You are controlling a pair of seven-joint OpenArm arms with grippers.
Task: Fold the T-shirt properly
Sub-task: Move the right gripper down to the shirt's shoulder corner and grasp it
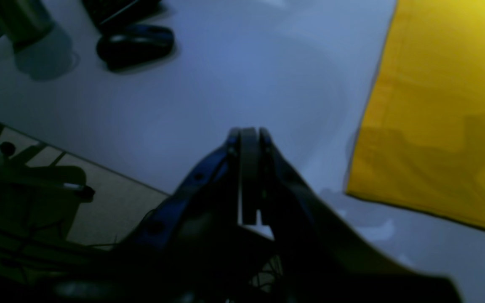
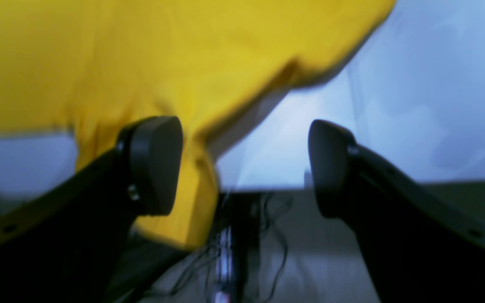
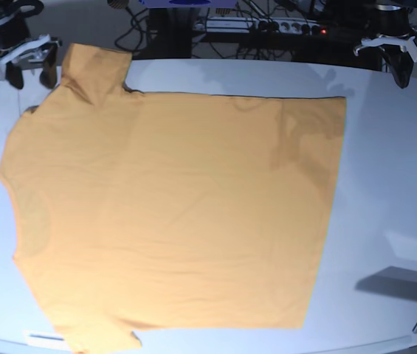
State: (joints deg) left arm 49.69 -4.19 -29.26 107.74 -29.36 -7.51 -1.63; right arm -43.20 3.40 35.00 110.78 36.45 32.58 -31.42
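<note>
Lying flat on the white table (image 3: 385,184), the unprinted T-shirt (image 3: 171,214).

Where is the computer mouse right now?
In the left wrist view, the black computer mouse sits on the white table at upper left, well apart from the T-shirt on the right.

Left hand (image 1: 249,139) pinched closed; right hand (image 2: 242,164) spread wide.

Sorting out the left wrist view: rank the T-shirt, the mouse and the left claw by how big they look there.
1. Left claw, though nearness to the camera inflates it.
2. T-shirt, only partly in frame.
3. Mouse.
</note>
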